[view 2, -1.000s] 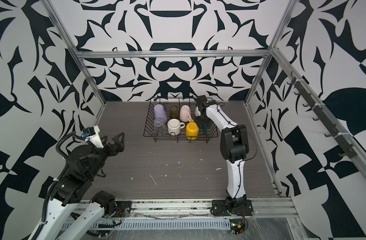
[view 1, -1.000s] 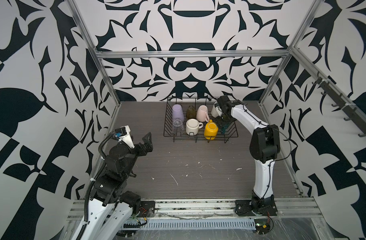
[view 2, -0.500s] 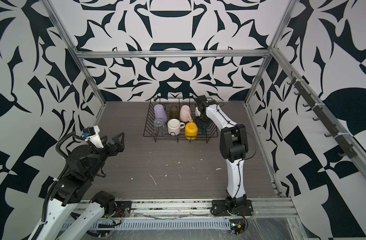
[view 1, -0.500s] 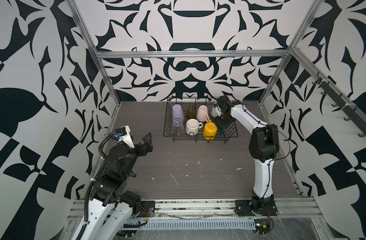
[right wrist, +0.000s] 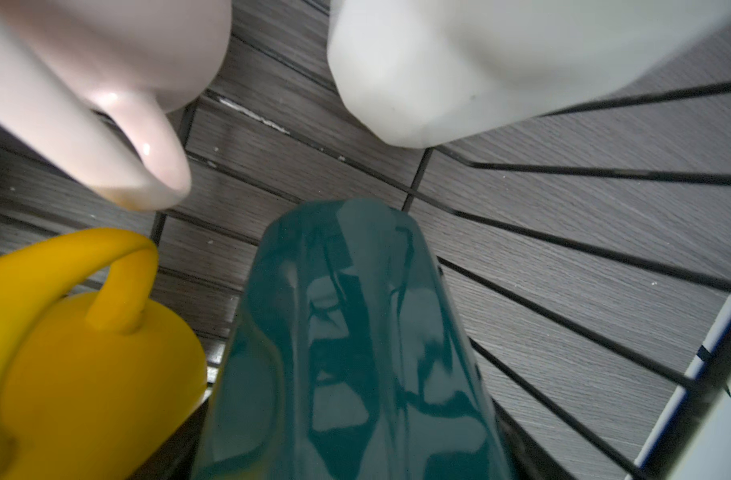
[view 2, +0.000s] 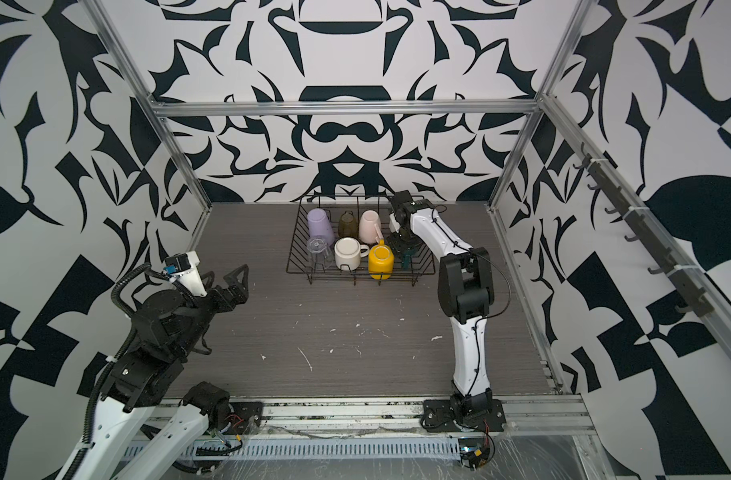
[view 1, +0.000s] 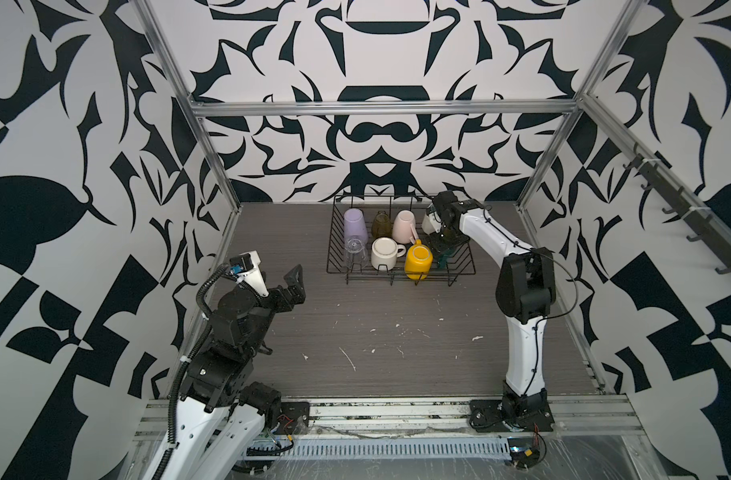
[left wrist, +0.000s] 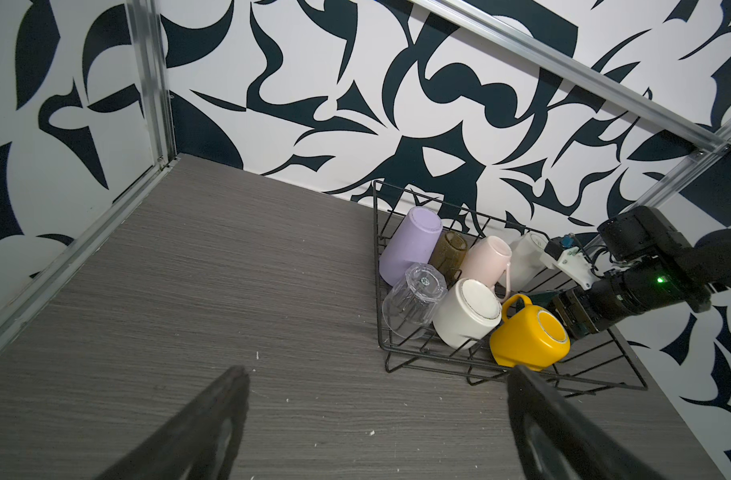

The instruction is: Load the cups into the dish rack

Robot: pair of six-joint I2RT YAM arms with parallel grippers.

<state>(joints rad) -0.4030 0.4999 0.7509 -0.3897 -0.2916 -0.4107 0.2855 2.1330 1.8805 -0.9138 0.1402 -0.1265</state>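
Nearly done: 7 cups (view 1: 384,253) sat in rack (view 1: 463,259); R fingers (left wrist: 571,320) pinched 8th, green mug (right wrist: 355,353), inside it; L fingers (left wrist: 197,424) spread, idle.

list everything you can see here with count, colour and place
rack: 1, black wire, back middle of table
tumbler: 1, lilac, rack, back row
olive glass: 1, olive, rack, back row
pink mug: 1, pale pink, rack, back row
white mug: 1, white, rack, back row, partly behind right arm
clear glass: 1, clear, rack, front row
cream mug: 1, cream, rack, front row
yellow mug: 1, yellow, rack, front row
green mug: 1, dark green, in right tool, beside yellow mug
table: 1, grey wood grain
flecks: several, white, mid table
walls: 3, black-and-white pattern
hook rail: 1, dark, right wall
left arm: 1, black and white, front left
right arm: 1, black and white, reaching into rack
left tool: 1, black, open, empty
right tool: 1, black, gripping green mug
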